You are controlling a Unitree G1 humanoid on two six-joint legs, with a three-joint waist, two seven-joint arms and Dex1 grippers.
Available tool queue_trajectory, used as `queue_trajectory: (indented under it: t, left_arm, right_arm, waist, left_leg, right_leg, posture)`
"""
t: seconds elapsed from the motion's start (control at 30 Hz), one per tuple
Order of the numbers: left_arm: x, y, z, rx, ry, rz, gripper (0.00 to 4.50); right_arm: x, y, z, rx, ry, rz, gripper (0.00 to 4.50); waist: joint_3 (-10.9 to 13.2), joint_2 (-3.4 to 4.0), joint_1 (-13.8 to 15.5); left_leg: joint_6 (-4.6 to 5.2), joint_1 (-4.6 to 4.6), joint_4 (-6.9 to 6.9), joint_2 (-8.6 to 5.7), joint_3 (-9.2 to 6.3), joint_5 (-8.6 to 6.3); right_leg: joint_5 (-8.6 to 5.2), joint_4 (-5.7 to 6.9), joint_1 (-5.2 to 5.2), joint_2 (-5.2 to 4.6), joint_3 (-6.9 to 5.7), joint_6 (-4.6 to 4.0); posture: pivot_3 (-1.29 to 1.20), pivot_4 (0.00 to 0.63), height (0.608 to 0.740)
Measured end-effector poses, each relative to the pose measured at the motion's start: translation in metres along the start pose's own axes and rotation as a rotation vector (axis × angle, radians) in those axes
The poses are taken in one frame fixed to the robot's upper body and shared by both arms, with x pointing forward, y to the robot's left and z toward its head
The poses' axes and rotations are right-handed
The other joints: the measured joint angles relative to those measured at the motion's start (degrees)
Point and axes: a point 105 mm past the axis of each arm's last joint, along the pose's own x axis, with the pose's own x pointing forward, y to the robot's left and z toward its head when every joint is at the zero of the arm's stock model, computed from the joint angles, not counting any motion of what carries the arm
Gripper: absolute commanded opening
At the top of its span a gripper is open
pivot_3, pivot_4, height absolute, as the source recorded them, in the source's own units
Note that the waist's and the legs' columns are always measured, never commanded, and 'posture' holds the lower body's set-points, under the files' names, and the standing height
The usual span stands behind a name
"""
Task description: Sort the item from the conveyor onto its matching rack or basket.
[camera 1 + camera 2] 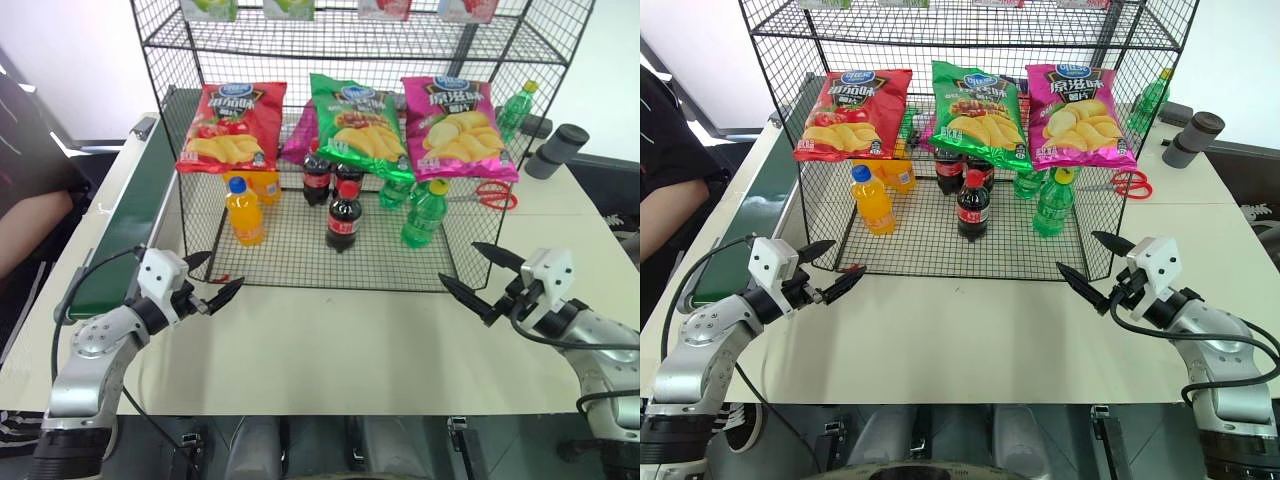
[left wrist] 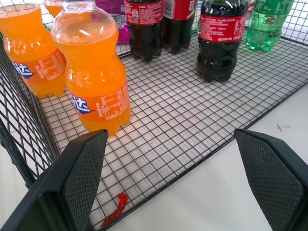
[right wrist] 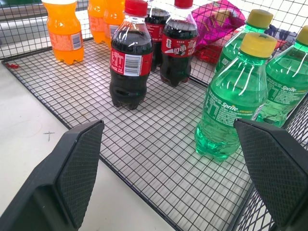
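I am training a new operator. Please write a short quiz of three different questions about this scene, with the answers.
1. True or false: the left gripper holds a bottle.
2. Which bottle stands nearest the rack's front edge: A orange, B cola, C green?
3. What lies on the table right of the rack?

Key:
1. False; both it and the right gripper are open and empty.
2. B, the front cola bottle.
3. Red scissors.

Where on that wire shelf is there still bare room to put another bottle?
The front strip of the rack's mesh floor is bare, and so is the gap between the front orange bottle and the front cola bottle. Farther back it is crowded: cola bottles, green bottles and orange ones bunch under the hanging chip bags.
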Motion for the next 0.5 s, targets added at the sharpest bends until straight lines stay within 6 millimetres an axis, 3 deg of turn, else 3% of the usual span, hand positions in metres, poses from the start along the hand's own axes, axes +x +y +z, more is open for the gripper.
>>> queue_trajectory:
  t: [0.5]
  left_arm:
    - [0.0004, 0.0016, 0.0013, 0.007, 0.003, 0.009, 4.5]
  right_arm:
    - [-0.0001, -0.0015, 0.0006, -0.007, -0.007, -0.003, 4.49]
  waist:
    - [0.0, 0.0, -0.01]
  left_leg:
    - [0.0, 0.0, 0.01, 0.0, 0.0, 0.0]
  right_leg:
    - [0.0, 0.0, 0.01, 0.01, 0.0, 0.0]
  posture:
    - [0.0, 0.15, 0.74]
